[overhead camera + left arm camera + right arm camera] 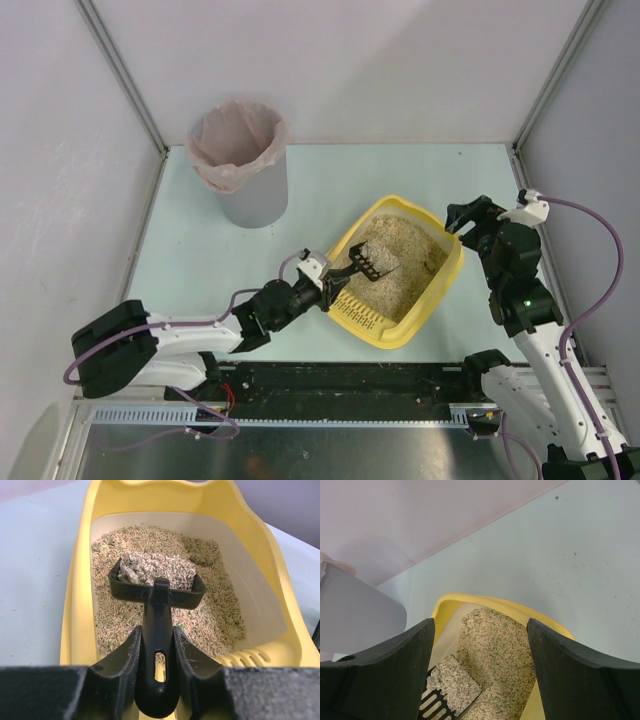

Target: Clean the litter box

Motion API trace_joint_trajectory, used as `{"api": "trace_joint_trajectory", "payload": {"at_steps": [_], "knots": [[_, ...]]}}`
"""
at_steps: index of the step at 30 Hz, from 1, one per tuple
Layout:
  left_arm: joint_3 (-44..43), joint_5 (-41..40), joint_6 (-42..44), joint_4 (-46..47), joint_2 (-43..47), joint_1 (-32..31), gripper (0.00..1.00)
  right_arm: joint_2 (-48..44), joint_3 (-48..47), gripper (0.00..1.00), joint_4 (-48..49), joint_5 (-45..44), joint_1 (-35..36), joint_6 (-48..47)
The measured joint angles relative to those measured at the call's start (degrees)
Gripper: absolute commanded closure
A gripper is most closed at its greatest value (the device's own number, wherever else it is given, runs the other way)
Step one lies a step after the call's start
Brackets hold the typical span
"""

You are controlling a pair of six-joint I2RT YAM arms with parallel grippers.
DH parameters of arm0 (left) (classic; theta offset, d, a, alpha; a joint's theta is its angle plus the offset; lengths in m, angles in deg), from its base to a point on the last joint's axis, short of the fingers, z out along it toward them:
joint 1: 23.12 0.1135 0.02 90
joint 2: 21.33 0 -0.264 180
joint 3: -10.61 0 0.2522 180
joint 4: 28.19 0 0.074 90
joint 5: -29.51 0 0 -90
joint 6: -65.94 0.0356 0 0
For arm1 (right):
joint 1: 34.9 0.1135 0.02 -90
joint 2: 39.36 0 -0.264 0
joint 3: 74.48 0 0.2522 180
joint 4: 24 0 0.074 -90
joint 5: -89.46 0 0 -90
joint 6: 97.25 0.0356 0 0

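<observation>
The shallow yellow plastic litter box (400, 337) (75, 605) (450, 605), a rectangular tray with rounded corners, sits turned at an angle on the pale green worktop (200, 260), right of centre. Its slotted grille edge faces the arms, and beige pellet litter fills it. Over the litter near the middle is the head of a black plastic slotted scoop (368, 262) (157, 615) (437, 702), carrying a pale grey clump of litter (157, 570) (452, 680). The left end effector (325, 285) (156, 630) is closed narrowly on the scoop's handle at the grille edge. The right end effector (470, 218) (480, 622) is spread wide and holds nothing, just beside the box's far right corner. A grey cylindrical bin with a pink liner (245, 165) (360, 615) stands well apart at the far left.
</observation>
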Motion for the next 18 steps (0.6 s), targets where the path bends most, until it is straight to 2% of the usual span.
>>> {"api": "trace_joint_trajectory", "payload": {"at_steps": [10,18], "knots": [[2.93,-0.52,0.48,0.68,7.41,0.02,1.00,-0.85,0.00,0.21,0.00,-0.04,0.00,-0.02],[4.68,2.10,0.90,0.68,11.04,0.28,1.00,-1.44,0.00,0.21,-0.02,-0.04,0.00,0.00]]}}
